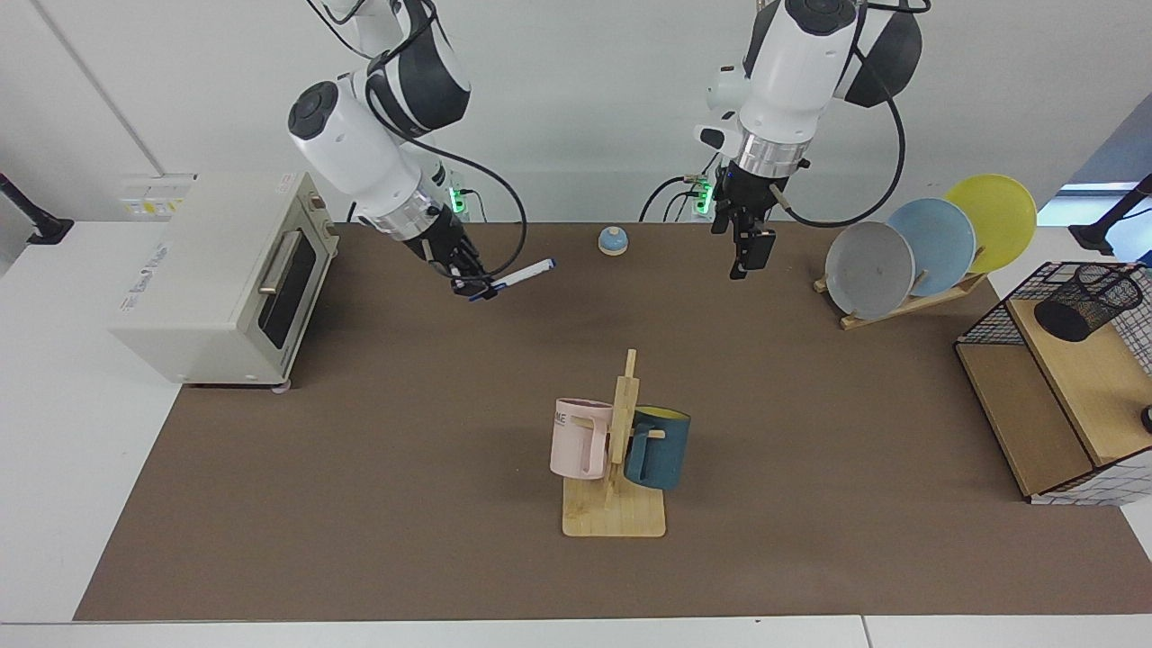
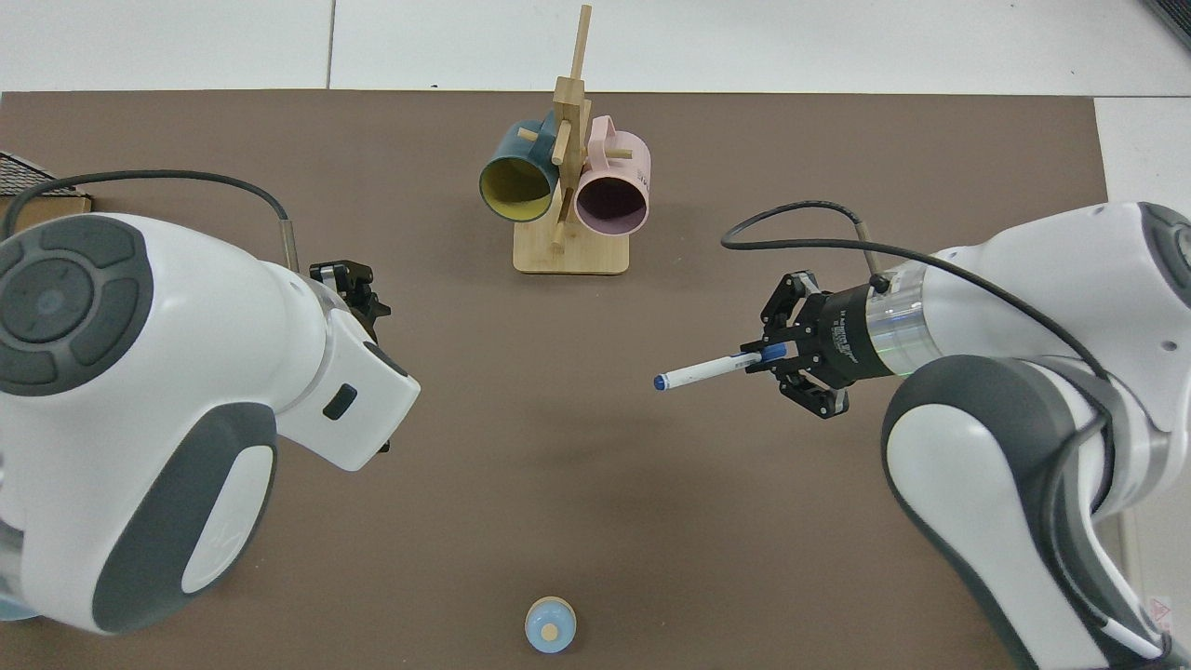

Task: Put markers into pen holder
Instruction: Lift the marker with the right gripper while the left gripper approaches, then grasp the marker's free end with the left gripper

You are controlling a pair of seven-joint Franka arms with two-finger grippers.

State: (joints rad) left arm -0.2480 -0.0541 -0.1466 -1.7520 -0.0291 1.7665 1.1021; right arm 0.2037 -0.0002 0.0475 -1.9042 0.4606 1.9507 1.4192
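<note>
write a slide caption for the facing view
Right hand lifts the white blue-capped marker above the brown mat; left hand hangs empty opposite it.

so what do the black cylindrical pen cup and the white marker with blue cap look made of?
Black cylindrical pen cup: looks like painted metal wire mesh, with see-through lattice walls. White marker with blue cap, held in the right gripper: probably smooth plastic, with a slightly glossy barrel.
</note>
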